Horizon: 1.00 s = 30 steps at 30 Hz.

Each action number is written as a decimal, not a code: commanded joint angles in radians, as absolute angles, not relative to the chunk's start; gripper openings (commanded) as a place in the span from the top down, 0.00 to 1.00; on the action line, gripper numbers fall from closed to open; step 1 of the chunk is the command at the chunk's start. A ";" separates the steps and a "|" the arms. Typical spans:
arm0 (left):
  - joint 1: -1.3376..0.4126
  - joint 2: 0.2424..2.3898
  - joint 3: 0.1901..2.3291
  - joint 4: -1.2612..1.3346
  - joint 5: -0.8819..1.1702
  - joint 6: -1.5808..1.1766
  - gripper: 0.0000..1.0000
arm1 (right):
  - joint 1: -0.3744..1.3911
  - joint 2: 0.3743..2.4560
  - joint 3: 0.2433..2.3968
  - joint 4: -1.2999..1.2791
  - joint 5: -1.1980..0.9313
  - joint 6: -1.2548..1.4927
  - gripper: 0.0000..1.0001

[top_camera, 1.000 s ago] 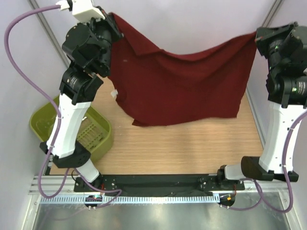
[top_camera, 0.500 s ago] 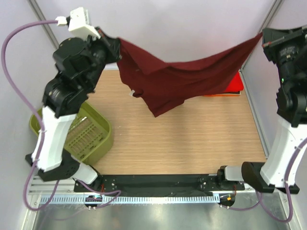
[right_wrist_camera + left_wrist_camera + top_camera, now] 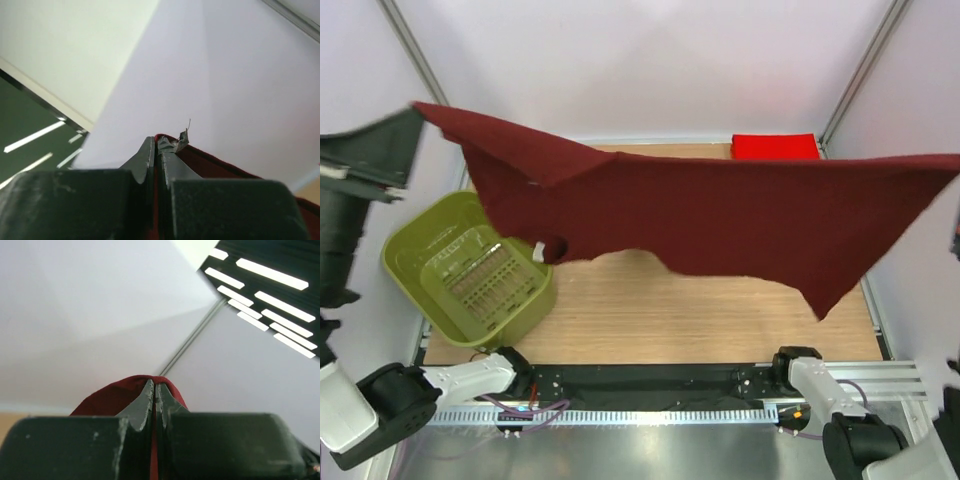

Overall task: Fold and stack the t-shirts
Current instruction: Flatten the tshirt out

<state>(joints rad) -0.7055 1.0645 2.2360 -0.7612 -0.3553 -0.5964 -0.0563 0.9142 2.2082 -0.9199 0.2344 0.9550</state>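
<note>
The work surface is a light wooden table [image 3: 650, 310], enclosed by pale walls [image 3: 620, 60] with thin metal corner posts [image 3: 865, 65].

The dark maroon t-shirt [image 3: 700, 215] is unfolded and suspended above the table. It spans almost the full width of the top view. One corner is raised at the left edge and the opposite corner reaches the right edge. The lower edge sags to a point over the right front area of the table.

The left gripper [image 3: 155, 388] is clamped on a fold of the maroon cloth, which bulges out behind its closed fingertips. The right gripper [image 3: 156, 144] is likewise closed on an edge of the same shirt. A frayed bit of grey tape sticks up from its fingertips.

The bright red t-shirt [image 3: 775, 147] is folded into a rectangle. It lies flat at the far right corner of the table, apart from the maroon one.

The olive-green basket [image 3: 415, 255] stands at the left edge of the table, partly below the raised shirt.
</note>
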 commanded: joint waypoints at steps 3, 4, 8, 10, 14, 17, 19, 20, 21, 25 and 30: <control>-0.703 1.207 2.439 -0.617 -0.246 -0.615 1.00 | -0.060 0.931 2.281 -0.808 0.367 1.069 0.99; -0.703 1.227 2.442 -0.603 -0.242 -0.617 1.00 | -0.060 0.934 2.278 -0.818 0.367 1.071 0.99; -0.703 1.267 2.410 -0.554 -0.250 -0.557 1.00 | -0.060 0.925 2.215 -0.848 0.414 1.036 0.99; -0.703 1.287 2.359 -0.546 -0.262 -0.517 1.00 | -0.060 0.916 2.139 -0.835 0.426 1.005 0.99; -0.703 1.339 2.249 -0.534 -0.334 -0.396 1.00 | -0.060 0.917 1.950 -0.757 0.408 0.902 0.99; -0.666 1.423 2.171 -0.515 -0.373 -0.284 1.00 | -0.060 0.945 1.766 -0.661 0.380 0.868 0.99; -0.562 1.478 2.119 -0.512 -0.318 -0.311 1.00 | -0.060 0.969 1.639 -0.562 0.364 0.848 0.99; -0.528 1.506 2.096 -0.499 -0.280 -0.330 1.00 | -0.060 0.980 1.599 -0.528 0.362 0.841 0.99; -0.497 1.558 2.068 -0.476 -0.206 -0.347 1.00 | -0.060 0.994 1.557 -0.493 0.362 0.833 0.99; -0.399 1.693 1.962 -0.341 -0.130 -0.368 1.00 | -0.060 1.067 1.313 -0.260 0.397 0.842 0.99; -0.335 1.926 2.126 -0.298 -0.049 -0.383 1.00 | -0.060 1.299 1.224 -0.123 0.385 0.854 0.99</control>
<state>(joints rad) -0.3656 1.8946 2.0048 -0.4374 -0.1333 -0.3679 -0.0563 1.2354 1.2392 -0.3454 0.3649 0.8623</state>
